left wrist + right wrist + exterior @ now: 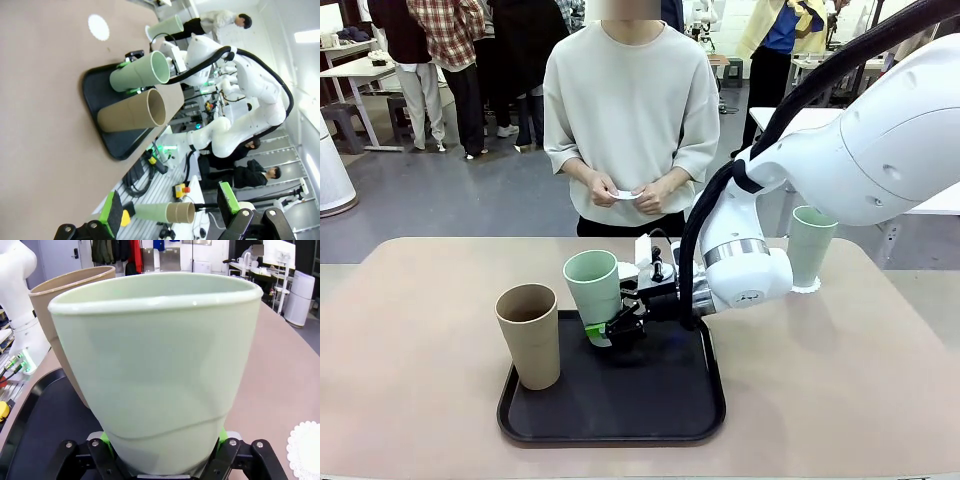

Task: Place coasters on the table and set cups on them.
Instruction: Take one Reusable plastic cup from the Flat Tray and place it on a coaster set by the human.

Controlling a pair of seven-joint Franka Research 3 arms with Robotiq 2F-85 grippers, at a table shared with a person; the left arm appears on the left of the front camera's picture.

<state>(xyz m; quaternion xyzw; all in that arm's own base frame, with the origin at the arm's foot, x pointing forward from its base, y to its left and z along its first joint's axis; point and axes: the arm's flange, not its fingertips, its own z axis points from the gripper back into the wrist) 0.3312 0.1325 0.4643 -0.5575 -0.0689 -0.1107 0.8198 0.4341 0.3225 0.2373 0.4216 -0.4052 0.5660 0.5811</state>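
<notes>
Right claw is squeezing the base of a mint cup on the black tray. Tan cup is standing just left of that claw on the same tray. Second mint cup is sitting on a coaster on the counter, well right of it. Left claw is hanging with fingers spread, holding nothing.
</notes>
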